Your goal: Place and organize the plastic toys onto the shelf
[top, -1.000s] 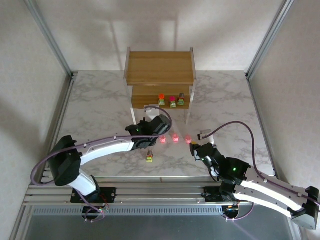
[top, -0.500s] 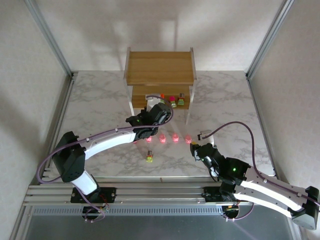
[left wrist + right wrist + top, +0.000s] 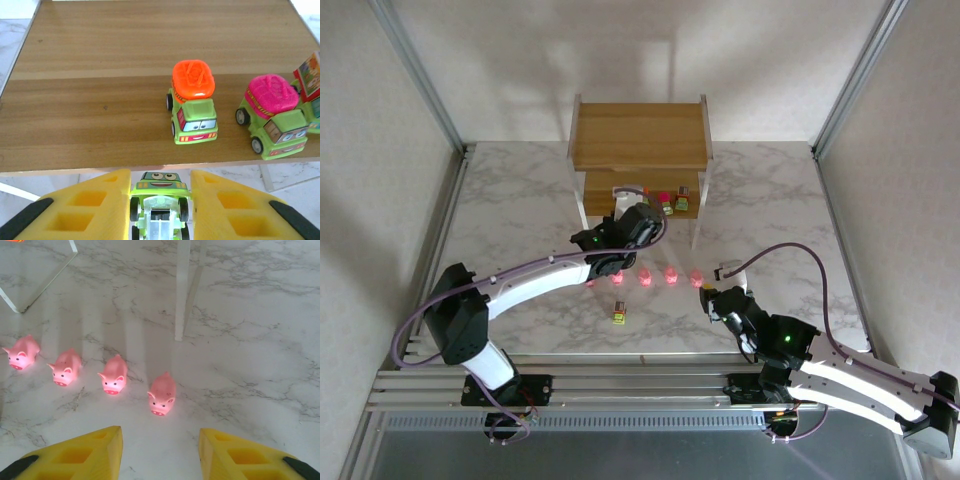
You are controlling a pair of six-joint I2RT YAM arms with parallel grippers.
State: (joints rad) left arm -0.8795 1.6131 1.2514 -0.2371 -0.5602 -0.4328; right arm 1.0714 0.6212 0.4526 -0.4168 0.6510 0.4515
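A white marble-patterned table (image 3: 520, 200) sits between pale textured walls (image 3: 380, 150), framed by grey aluminium rails (image 3: 415, 70)

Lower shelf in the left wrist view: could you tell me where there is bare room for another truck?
The board is bare from its left edge to the orange-topped truck, and behind the trucks. The right end is crowded: the magenta-topped truck sits close beside a third truck.

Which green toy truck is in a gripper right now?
The truck held by the left gripper, in front of the shelf; the orange-topped truck and magenta-topped truck stand free on it.
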